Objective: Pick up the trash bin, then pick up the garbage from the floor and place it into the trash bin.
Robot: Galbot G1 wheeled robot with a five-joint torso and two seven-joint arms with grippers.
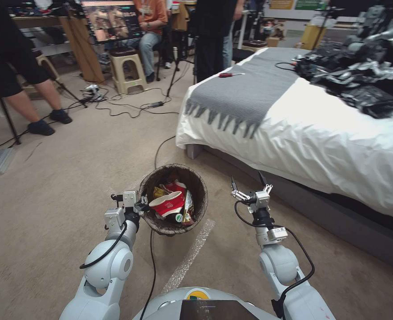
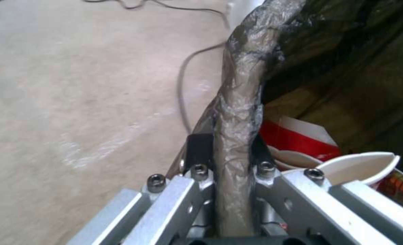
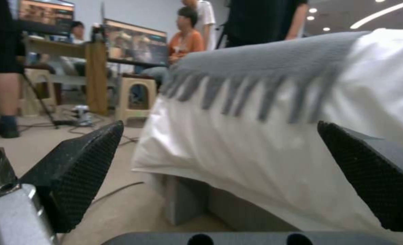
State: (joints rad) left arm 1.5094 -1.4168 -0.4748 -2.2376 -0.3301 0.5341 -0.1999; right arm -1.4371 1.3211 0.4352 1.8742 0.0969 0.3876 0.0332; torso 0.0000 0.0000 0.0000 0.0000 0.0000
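The trash bin (image 1: pixel 192 186), a small round bucket lined with a dark bag, hangs just above the carpet in front of me. My left gripper (image 1: pixel 144 207) is shut on its near-left rim; the left wrist view has the bag-wrapped rim (image 2: pixel 240 102) clamped between the fingers. Inside the bin lies garbage (image 1: pixel 172 204): a crushed red-and-white paper cup (image 2: pixel 301 134), a second red-and-white paper cup, and yellow and red wrappers. My right gripper (image 1: pixel 248 183) stands open to the right of the bin, nothing between its black pads (image 3: pixel 81 163), pointing at the bed.
A bed (image 1: pixel 330 133) with a white sheet and grey fringed blanket (image 1: pixel 245 89) fills the right side. Black cables (image 1: pixel 158 149) run over the carpet beyond the bin. A tape strip (image 1: pixel 192 255) lies on the floor. Stools, a desk and seated or standing people are at the back.
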